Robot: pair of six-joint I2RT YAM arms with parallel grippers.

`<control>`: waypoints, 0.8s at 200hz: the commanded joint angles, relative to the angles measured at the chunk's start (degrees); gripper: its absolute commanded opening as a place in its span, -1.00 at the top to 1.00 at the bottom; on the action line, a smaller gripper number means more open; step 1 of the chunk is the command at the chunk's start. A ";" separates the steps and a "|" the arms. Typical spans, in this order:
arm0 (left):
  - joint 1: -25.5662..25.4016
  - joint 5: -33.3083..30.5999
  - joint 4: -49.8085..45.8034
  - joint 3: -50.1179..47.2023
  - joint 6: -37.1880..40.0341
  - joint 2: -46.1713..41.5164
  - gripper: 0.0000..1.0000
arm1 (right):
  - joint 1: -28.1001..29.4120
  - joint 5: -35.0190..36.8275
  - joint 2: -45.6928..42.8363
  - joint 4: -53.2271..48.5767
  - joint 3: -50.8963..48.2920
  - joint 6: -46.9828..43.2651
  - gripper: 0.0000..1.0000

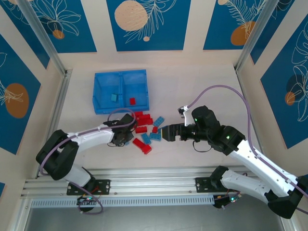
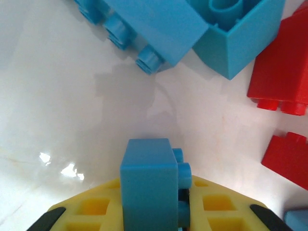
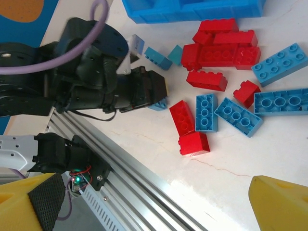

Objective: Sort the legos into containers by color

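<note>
Blue lego [image 2: 147, 185], long axis upright, studs rightward

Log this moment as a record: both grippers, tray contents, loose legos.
left gripper: shut on a blue lego
right gripper: open, empty
tray, left compartment: one blue brick
tray, right compartment: one red brick
pile: red and blue mixed, on the table between the grippers
</note>
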 commanded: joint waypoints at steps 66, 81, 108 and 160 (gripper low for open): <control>18.52 -13.42 -5.96 25.46 30.17 -7.04 0.84 | 0.35 -1.50 2.18 2.09 1.79 2.02 -0.99; 22.77 -11.32 -7.06 32.81 32.77 0.76 0.84 | 0.49 -1.61 2.23 1.81 1.96 2.54 -0.99; 27.17 -4.17 -12.21 48.03 33.80 17.01 0.76 | 0.87 -0.55 1.33 -0.51 2.49 3.18 -0.99; 29.86 1.35 -18.95 65.43 34.07 36.96 0.58 | 1.64 1.63 -3.09 -3.82 2.14 4.99 -0.99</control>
